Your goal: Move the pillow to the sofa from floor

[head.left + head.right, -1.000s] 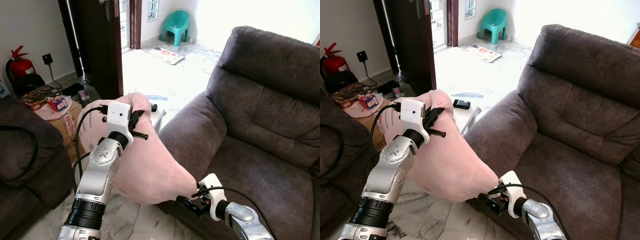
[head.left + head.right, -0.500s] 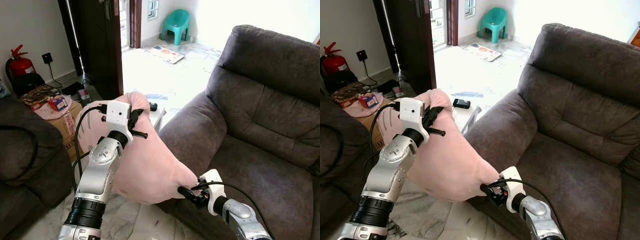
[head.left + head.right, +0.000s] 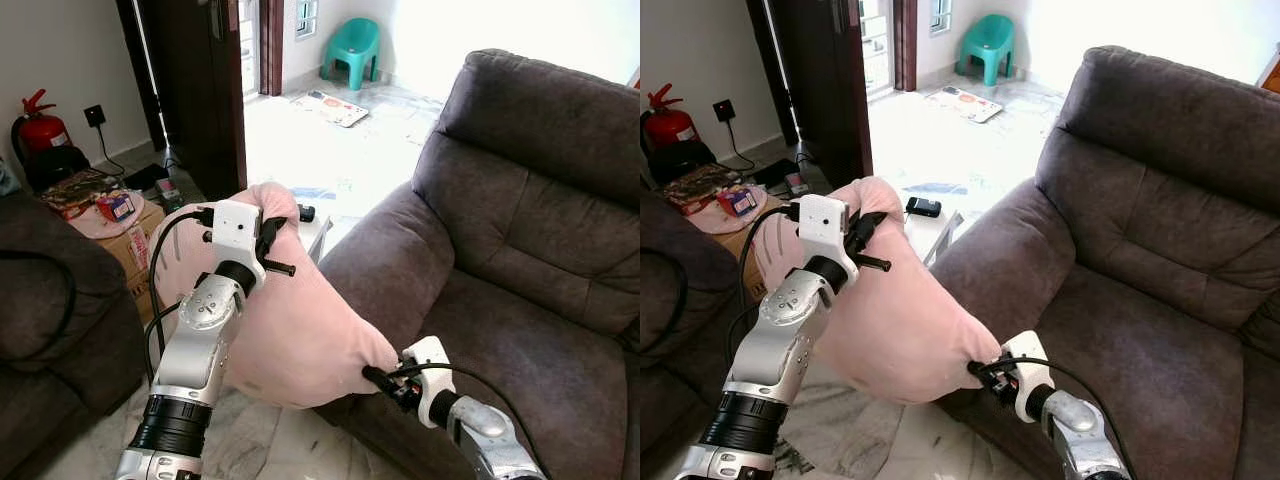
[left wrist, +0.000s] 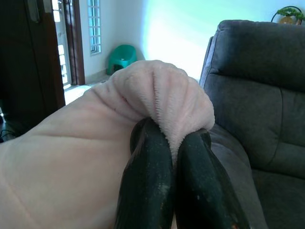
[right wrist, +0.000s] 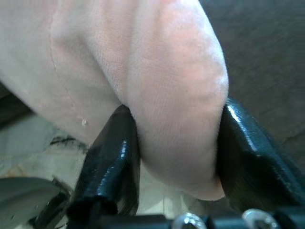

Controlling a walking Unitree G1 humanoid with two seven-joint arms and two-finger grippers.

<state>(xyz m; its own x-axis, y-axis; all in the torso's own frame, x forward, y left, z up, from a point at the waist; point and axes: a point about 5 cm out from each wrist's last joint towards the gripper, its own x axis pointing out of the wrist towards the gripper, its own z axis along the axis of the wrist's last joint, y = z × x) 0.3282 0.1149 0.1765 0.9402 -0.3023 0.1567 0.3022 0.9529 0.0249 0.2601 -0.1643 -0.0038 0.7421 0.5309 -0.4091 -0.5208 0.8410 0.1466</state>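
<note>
Holding the soft pink pillow (image 3: 290,320) aloft, my left gripper (image 4: 164,157) pinching it and right gripper (image 5: 176,138) still open around its corner, I judge closing the right gripper, then carrying it over and lowering it onto the dark grey fabric sofa (image 3: 530,250) remain.

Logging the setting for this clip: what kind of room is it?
Most likely a home living room: a dark brown sofa, a tiled floor running to a bright doorway with a small green plastic chair, and a red fire extinguisher by the wall.
</note>
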